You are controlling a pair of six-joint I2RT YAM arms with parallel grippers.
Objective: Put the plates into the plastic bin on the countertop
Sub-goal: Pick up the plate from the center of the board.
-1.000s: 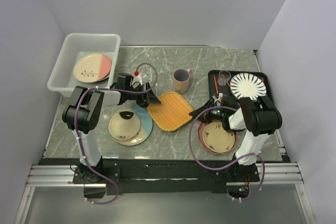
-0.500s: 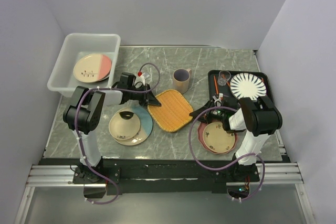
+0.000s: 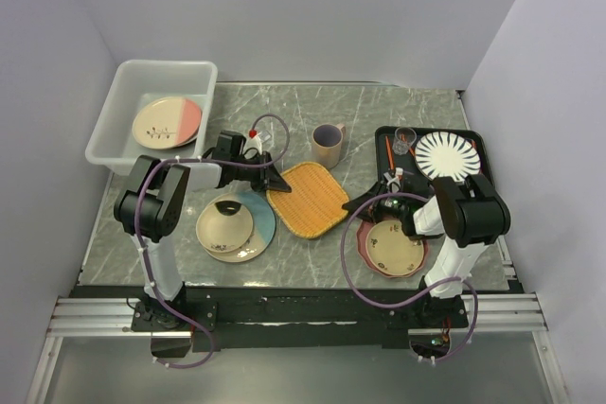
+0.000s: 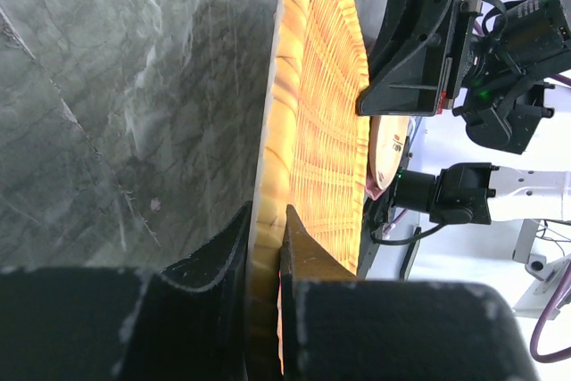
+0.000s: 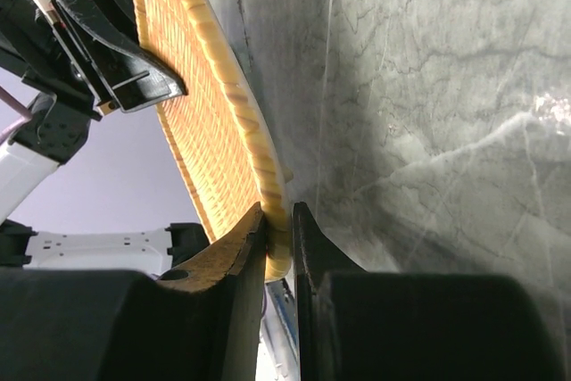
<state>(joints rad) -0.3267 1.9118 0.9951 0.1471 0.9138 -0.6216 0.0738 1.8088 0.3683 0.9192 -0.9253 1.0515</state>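
Note:
Both grippers hold an orange woven square tray [image 3: 307, 199] lying mid-countertop [image 3: 379, 106]. My left gripper [image 3: 275, 180] is shut on its left rim [image 4: 268, 216]. On the opposite rim my right gripper [image 3: 356, 203] is shut [image 5: 278, 216]. The woven tray fills part of both wrist views [image 4: 321, 86] [image 5: 196, 104]. A cream-and-pink plate [image 3: 167, 122] lies inside the plastic bin [image 3: 123, 82] at the back left. Cream plates sit stacked on a light-blue plate [image 3: 258, 222] in front of the left arm. Under the right arm, a small cream floral plate [image 3: 393, 245] rests on a pink scalloped plate [image 3: 365, 238].
A beige mug [image 3: 328, 146] stands behind the woven tray. A black tray [image 3: 383, 134] at the back right carries a white black-striped plate [image 3: 445, 153], a glass [image 3: 405, 139] and an orange stick. Walls close in on three sides.
My left gripper has closed onto the woven tray's left rim. The right gripper has kept its grip, and the tray has hardly moved.

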